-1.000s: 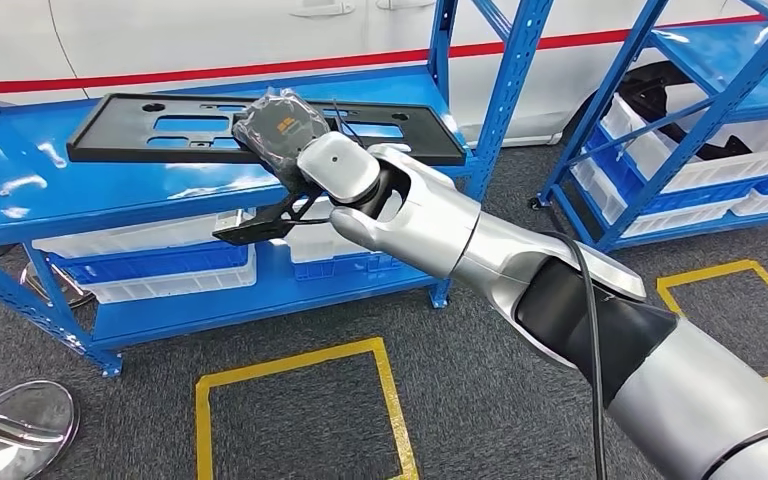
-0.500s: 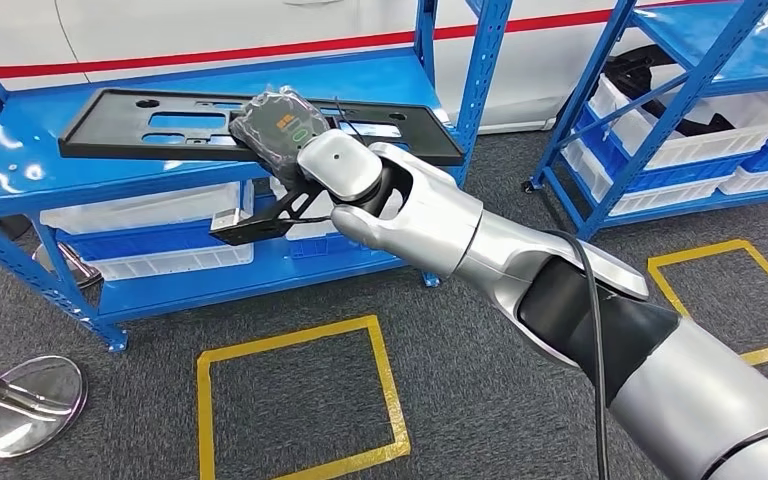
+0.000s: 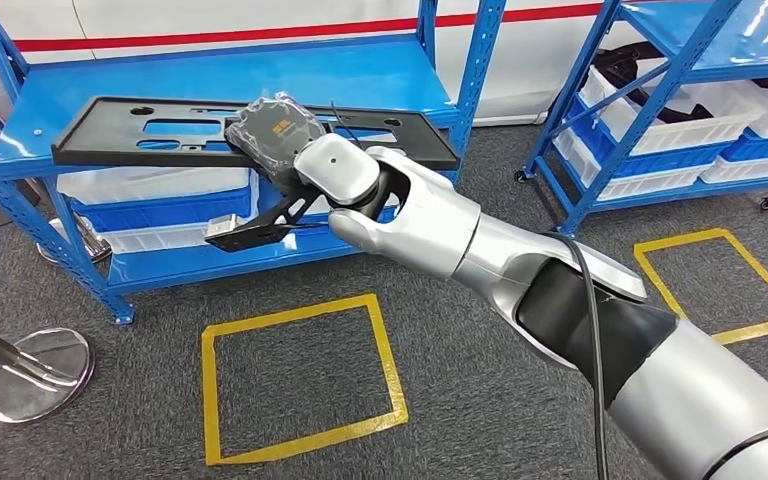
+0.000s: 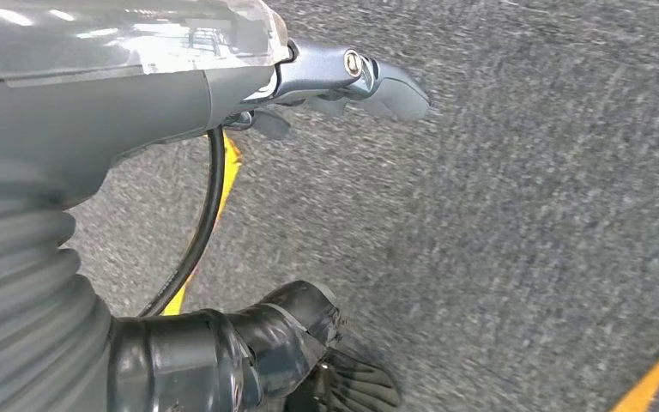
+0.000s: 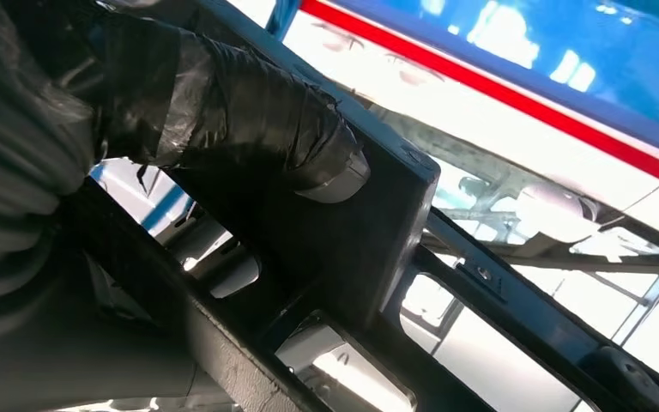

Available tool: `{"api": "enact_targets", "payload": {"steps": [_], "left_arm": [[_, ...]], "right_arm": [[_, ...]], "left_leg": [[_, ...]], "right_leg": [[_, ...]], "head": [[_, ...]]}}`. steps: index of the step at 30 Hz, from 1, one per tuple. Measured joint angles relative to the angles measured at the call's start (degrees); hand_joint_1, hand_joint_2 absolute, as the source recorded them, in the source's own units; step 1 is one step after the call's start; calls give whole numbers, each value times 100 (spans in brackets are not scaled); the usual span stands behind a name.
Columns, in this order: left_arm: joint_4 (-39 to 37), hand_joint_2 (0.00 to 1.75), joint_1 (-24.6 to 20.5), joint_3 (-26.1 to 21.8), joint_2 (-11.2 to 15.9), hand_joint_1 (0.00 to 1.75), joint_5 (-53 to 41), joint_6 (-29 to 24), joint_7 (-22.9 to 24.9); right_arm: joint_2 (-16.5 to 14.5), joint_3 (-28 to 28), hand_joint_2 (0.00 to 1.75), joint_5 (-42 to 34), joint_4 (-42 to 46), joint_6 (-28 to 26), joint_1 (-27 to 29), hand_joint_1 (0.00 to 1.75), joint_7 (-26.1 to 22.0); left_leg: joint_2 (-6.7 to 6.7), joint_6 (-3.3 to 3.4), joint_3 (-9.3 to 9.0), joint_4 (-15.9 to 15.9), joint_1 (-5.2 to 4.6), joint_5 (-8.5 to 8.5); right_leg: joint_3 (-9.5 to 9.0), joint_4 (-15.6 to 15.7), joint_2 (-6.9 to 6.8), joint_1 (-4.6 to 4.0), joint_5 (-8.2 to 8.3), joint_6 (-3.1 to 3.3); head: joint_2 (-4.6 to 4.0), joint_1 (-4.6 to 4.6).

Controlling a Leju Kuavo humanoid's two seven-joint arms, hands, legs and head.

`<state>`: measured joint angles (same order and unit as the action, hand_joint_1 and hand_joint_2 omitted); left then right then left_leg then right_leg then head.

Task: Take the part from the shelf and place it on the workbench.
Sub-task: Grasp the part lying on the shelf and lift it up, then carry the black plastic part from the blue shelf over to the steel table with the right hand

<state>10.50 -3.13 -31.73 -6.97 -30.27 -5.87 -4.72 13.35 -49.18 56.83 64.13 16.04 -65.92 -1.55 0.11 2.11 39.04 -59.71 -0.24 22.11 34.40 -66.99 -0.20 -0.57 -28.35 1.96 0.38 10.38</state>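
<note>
Part (image 3: 160, 130), a long flat black panel with cut-out slots, is clamped in the right hand (image 3: 305, 180) and is held in the air in front of the blue shelf (image 3: 260, 80). In the right wrist view a dark taped finger (image 5: 249, 120) presses on the panel's flat edge. Below the shelf's front edge, grey carpet carries a yellow taped square (image 3: 300, 375); a round metal stand base (image 3: 35, 372) sits near the shelf's corner post. Over carpet, the left hand (image 4: 343, 77) holds nothing; its fingers are open.
</note>
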Motion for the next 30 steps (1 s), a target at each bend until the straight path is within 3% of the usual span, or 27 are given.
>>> {"api": "enact_targets", "payload": {"steps": [1, 2, 3, 5, 6, 7, 9, 10, 11, 12, 13, 14, 15, 16, 18, 20, 21, 23, 25, 26, 27, 28, 30], "left_arm": [[1, 175, -2, -3, -10, 0, -17, 0, 4], [2, 175, -4, -9, -19, 0, -36, 2, 9], [3, 175, -5, -20, -24, 0, -60, 3, 15], [4, 175, 2, -49, -10, 0, -95, 4, 34], [4, 175, 8, -63, -8, 0, -108, 3, 45], [4, 175, 14, -73, -5, 0, -118, 3, 54], [5, 175, 15, -81, 5, 0, -144, 4, 63], [5, 175, 14, -82, 14, 0, -155, 8, 63], [6, 175, 13, -83, 24, 0, -164, 13, 63], [6, 175, 12, -84, 33, 0, -170, 17, 63], [6, 175, 12, -84, 39, 0, -178, 22, 62], [6, 175, 7, -84, 43, 0, -190, 25, 61], [6, 175, -1, -84, 44, 0, -200, 27, 60], [6, 175, -9, -85, 45, 0, -210, 31, 58], [6, 175, -18, -87, 43, 0, -223, 39, 55], [6, 175, -8, -91, 42, 0, -232, 47, 54], [6, 175, -2, -92, 40, 0, -235, 51, 55], [6, 175, 2, -93, 38, 0, -243, 57, 52], [6, 175, 1, -94, 39, 0, -252, 60, 48], [6, 175, 2, -95, 39, 0, -255, 64, 41], [6, 175, 3, -96, 39, 0, -256, 79, 21], [6, 175, 4, -97, 39, 0, -256, 99, -12], [6, 175, 3, -97, 32, 0, -256, 156, -98]], "right_arm": [[-1, 0, 175, -12, 11, -5, -12, 175, 1], [1, 0, 175, -20, 23, -10, -26, 175, 2], [5, 0, 175, -27, 33, -15, -39, 175, 4], [20, -2, 175, -37, 36, -17, -49, 175, 13], [25, -4, 175, -42, 36, -17, -49, 175, 15], [27, -6, 175, -45, 37, -18, -45, 175, 17], [27, -11, 175, -48, 37, -17, -40, 175, 18], [26, -15, 175, -48, 36, -13, -37, 175, 19], [26, -22, 175, -46, 34, -5, -34, 175, 19], [26, -32, 175, -44, 33, 7, -32, 175, 20], [26, -44, 175, -41, 33, 19, -33, 175, 20], [26, -53, 175, -38, 33, 30, -35, 175, 20], [26, -59, 175, -36, 34, 36, -42, 175, 20], [25, -61, 175, -33, 36, 38, -48, 175, 20], [23, -62, 175, -27, 37, 39, -60, 175, 19], [26, -65, 175, -25, 23, 42, -53, 175, 18], [31, -66, 175, -24, 13, 45, -48, 175, 18], [40, -69, 175, -24, -5, 49, -44, 175, 17], [43, -73, 175, -24, -16, 53, -45, 175, 15], [43, -78, 175, -24, -25, 56, -44, 175, 13], [43, -87, 175, -25, -37, 60, -43, 175, 10], [44, -98, 175, -28, -46, 63, -43, 175, 7], [45, -113, 175, -36, -55, 67, -57, 175, 2]], "left_leg": [[2, -14, 28, 16, 5, -59], [7, -33, 36, 40, 23, -118], [12, -61, 36, 80, 43, -185], [6, -114, 40, 154, 58, -251], [-2, -140, 75, 108, 51, -151], [-10, -167, 134, -45, 47, 59], [-13, -233, 296, -695, 87, 641], [-12, -274, 357, -1067, 114, 819], [-11, -319, 369, -1350, 142, 854], [-10, -364, 309, -1471, 168, 756], [-8, -411, 155, -1397, 199, 589], [-7, -460, -83, -1147, 235, 468], [-11, -503, -370, -785, 247, 476], [-19, -495, -598, -456, 249, 557], [-37, -405, -777, -99, 212, 741], [-25, -270, -680, -72, 205, 663], [-12, -212, -622, -65, 205, 591], [15, -123, -475, -49, 216, 434], [19, -82, -295, -49, 193, 288], [20, -78, -208, -50, 178, 220], [20, -78, -117, -51, 163, 148], [20, -81, -34, -52, 149, 80], [19, -90, 100, -53, 136, -49]], "right_leg": [[-269, 379, -5, -46, -60, 73], [-423, 643, -6, -87, -117, 121], [-486, 797, -9, -114, -130, 145], [-460, 953, -20, -105, 50, 151], [-444, 1039, -34, -80, 141, 160], [-405, 1113, -47, -47, 238, 157], [-244, 1128, -53, -19, 399, 144], [-140, 1108, -53, -6, 469, 125], [-30, 1077, -54, 11, 532, 98], [84, 1032, -55, 38, 586, 62], [200, 971, -57, 71, 630, 20], [311, 892, -59, 100, 663, -23], [423, 802, -58, 117, 688, -64], [515, 722, -58, 123, 713, -102], [625, 646, -59, 116, 796, -176], [670, 671, -55, 131, 891, -250], [712, 635, -48, 145, 812, -281], [850, 259, -32, 161, 335, -325], [991, -488, -26, 166, -234, -351], [1008, -802, -22, 165, -349, -352], [950, -978, -17, 158, -338, -339], [791, -937, -12, 144, -220, -308], [193, -304, -1, 79, -53, -179]], "head": [[1, -1], [1, 1], [1, 1], [0, 5], [0, 4], [0, 4], [0, 2], [0, 2], [-1, 2], [-1, 2], [-1, 1], [-1, 1], [0, 0], [1, 1], [1, 3], [0, 2], [0, 4], [-1, 7], [-1, 8], [-1, 7], [-1, 7], [-1, 7], [0, 6]]}}
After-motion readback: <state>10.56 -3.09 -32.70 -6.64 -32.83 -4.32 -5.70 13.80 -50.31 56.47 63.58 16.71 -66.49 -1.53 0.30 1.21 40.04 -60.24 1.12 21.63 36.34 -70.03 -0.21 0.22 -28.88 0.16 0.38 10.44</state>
